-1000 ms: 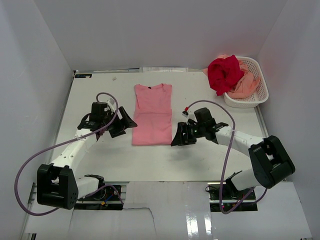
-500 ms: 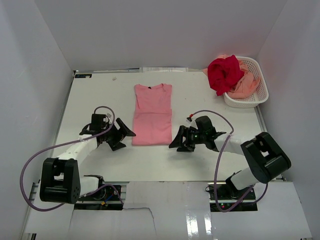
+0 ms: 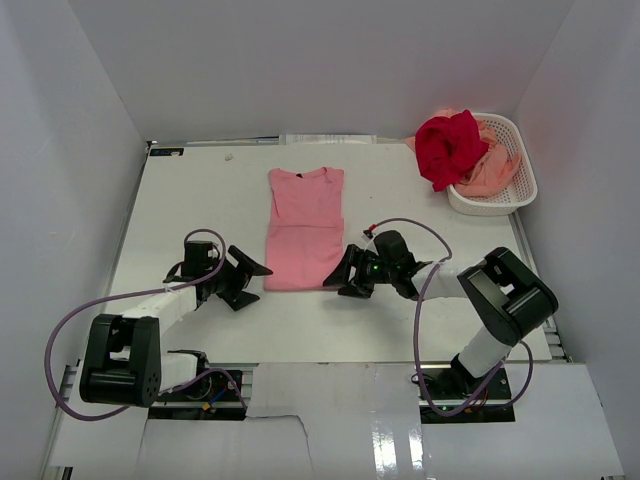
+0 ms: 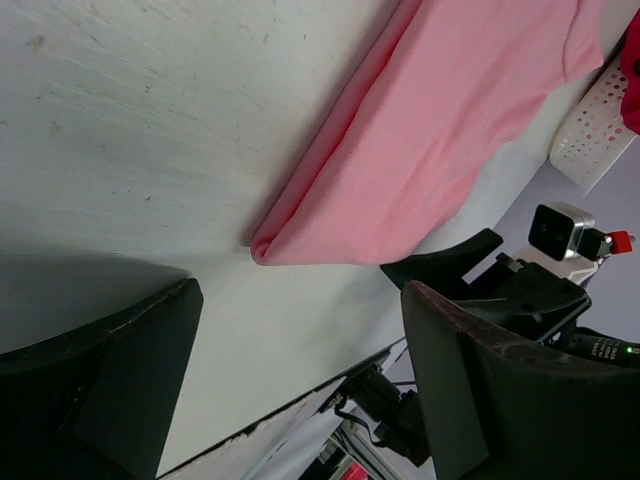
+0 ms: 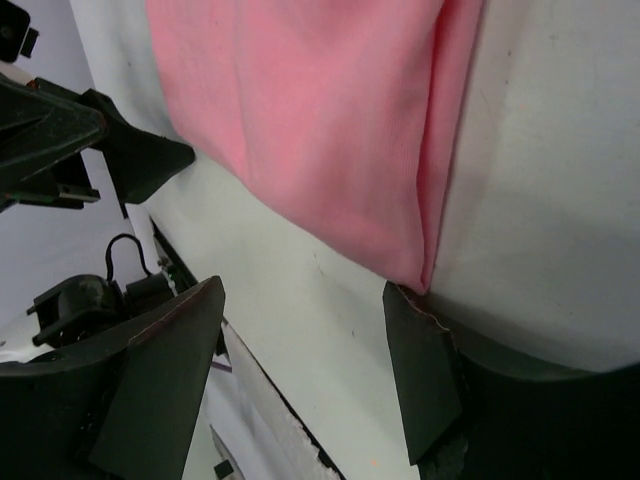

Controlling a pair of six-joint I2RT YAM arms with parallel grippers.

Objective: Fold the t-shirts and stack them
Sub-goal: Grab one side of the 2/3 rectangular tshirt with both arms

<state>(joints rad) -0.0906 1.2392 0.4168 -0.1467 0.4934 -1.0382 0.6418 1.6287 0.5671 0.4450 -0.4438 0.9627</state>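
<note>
White walls stand all around a flat white table [image 3: 200, 190].

On the left, the left claw [image 3: 252, 285] lies low on the table. Its two black fingers are spread wide apart and hold nothing. Just past its fingertips, a little to one side, is the near left corner of the pink shirt [image 3: 303, 225]. The corner and the claw do not touch.

The pink shirt lies flat between the two claws. Its sleeves are tucked in, so it looks like a long, neat strip. The cloth is soft and thin, with a rolled fold along each side.

The right claw [image 3: 338, 282] is low too, with its fingers spread wide and nothing in them. The near right corner of the pink shirt sits right by one finger. I cannot tell if it touches.

I think the next job is to pinch both near corners and fold the shirt in half. To do it well, each claw should slip one finger under the corner and catch every layer. Then both should lift together and keep the sides lined up.

Far beyond the right claw, a red shirt [image 3: 445, 145] and a peach shirt [image 3: 490, 172] sit crumpled in a white basket [image 3: 528, 182] with little holes.
</note>
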